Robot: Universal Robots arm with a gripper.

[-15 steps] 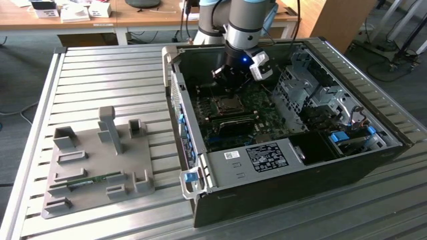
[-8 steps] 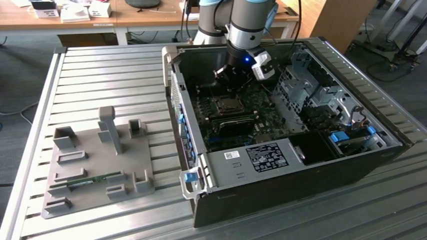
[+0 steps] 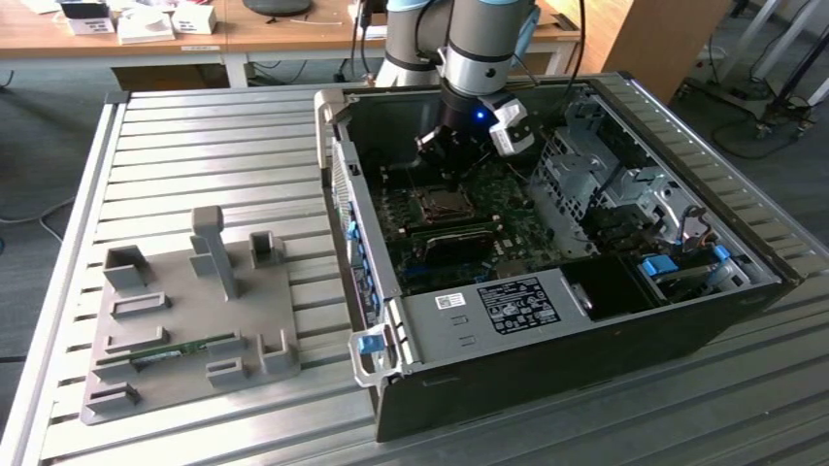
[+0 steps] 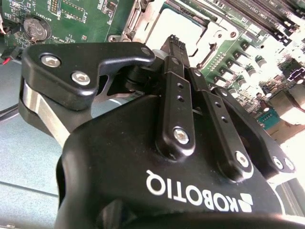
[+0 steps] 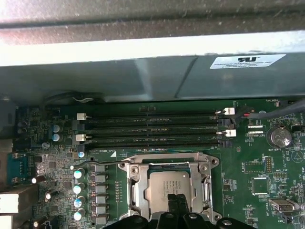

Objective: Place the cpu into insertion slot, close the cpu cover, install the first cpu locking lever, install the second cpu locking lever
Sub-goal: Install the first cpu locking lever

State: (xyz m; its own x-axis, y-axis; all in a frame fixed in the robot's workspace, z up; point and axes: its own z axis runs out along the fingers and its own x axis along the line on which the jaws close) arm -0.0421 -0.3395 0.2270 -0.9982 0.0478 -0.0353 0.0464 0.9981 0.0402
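Open computer case [image 3: 583,374] on the slatted table [image 3: 208,136], arm reaching inside over the green board [image 5: 257,167].

Gripper [image 5: 175,205] sits right above the socket, fingers pinched together. Nothing visible between them in both wrist views.

Cover [image 5: 135,188] looks folded down flat around the chip. Can't tell which edge carries the hinge.

Cpu [image 5: 162,188] is in the socket, flat and face up, showing through the cover's opening. It's square, so there's no real long axis. Its edges run parallel to the memory slots [image 5: 147,129].

Thin metal lever [image 5: 102,163] lies along the socket side nearest those slots, long axis parallel to them, free end sticking out past the socket corner. Looks unlatched to me.

Risks, my read:
- Tips are over the bare chip face, so an off-centre push could skid and scratch it.
- If the chip isn't fully seated, clamping the cover could bend contacts.
- A springy lever could slip off narrow closed tips and snap back.
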